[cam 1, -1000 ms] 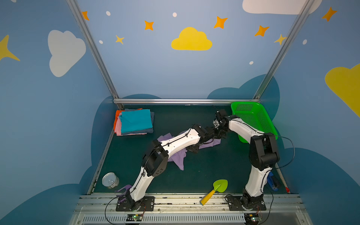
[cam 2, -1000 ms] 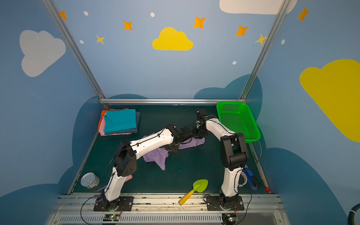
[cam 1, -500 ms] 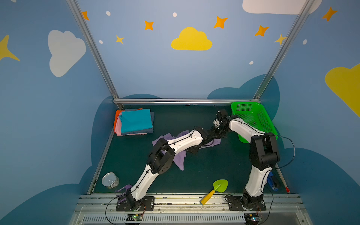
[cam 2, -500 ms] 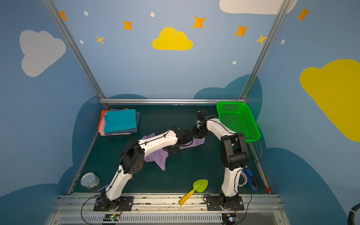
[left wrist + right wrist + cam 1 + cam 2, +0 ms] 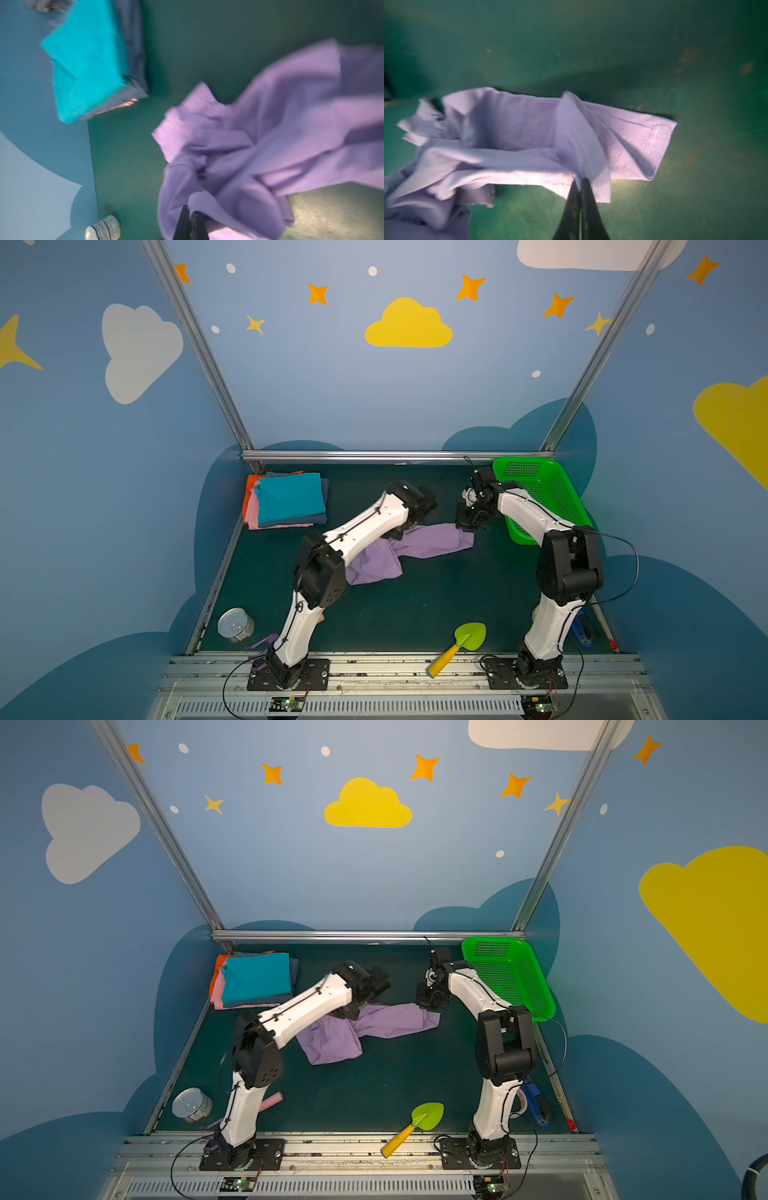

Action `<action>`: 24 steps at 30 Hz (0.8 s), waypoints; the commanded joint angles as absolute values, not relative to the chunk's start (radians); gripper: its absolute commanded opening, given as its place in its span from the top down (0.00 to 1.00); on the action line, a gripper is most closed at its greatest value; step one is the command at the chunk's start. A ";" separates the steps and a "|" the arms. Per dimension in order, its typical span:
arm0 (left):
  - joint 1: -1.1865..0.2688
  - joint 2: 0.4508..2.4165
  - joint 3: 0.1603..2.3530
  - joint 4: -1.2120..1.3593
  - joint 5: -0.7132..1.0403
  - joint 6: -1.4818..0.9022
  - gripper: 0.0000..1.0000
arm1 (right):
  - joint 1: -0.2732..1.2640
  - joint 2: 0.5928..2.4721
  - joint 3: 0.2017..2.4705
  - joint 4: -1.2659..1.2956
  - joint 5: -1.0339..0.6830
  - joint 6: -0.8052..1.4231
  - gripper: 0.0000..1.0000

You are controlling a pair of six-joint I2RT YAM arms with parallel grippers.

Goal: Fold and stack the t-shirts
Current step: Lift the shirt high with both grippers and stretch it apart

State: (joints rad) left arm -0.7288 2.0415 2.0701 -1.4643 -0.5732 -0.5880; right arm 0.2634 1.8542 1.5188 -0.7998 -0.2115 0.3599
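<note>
Lavender t-shirt (image 5: 432, 541) stretches between your tools. Left tool (image 5: 191, 211) pinches a crumpled fold; right tool (image 5: 580, 181) pinches the stitched hem.

Green basket (image 5: 559, 493) far right; tin can (image 5: 235, 624) and toy shovel (image 5: 467, 639) (yellow handle) near front.

Robot lab booth: cloud-and-star painted walls (image 5: 316, 398), aluminium frame posts (image 5: 195, 339), green mat (image 5: 415, 605), 2 rail-mounted arms (image 5: 361, 522).

The lavender t-shirt (image 5: 432, 541) lies crumpled at the centre, one end stretched toward three o'clock. At ten o'clock sits the folded stack (image 5: 286, 502): teal on top, grey-blue, pink, orange below.
</note>
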 commanded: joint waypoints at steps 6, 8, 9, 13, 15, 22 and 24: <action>-0.576 1.566 2.083 -1.207 -0.552 -0.462 0.96 | 0.253 1.513 1.660 -0.858 -0.153 0.345 1.00; -0.568 1.499 2.099 -1.161 -0.548 -0.439 0.96 | 0.254 1.424 1.623 -0.780 -0.158 0.320 1.00; -0.565 1.469 2.117 -1.149 -0.554 -0.428 0.96 | 0.254 1.353 1.572 -0.694 -0.150 0.315 1.00; -0.563 1.372 2.181 -1.109 -0.603 -0.390 0.96 | 0.252 1.148 1.497 -0.560 -0.051 0.335 1.00; -0.563 1.314 2.192 -1.066 -0.618 -0.364 0.96 | 0.251 1.088 1.538 -0.588 -0.003 0.321 1.00; -0.563 1.151 2.207 -0.899 -0.635 -0.275 0.96 | 0.251 0.940 1.597 -0.564 0.073 0.316 1.00; -0.563 1.114 2.189 -0.836 -0.649 -0.235 0.96 | 0.252 0.912 1.570 -0.539 0.114 0.317 1.00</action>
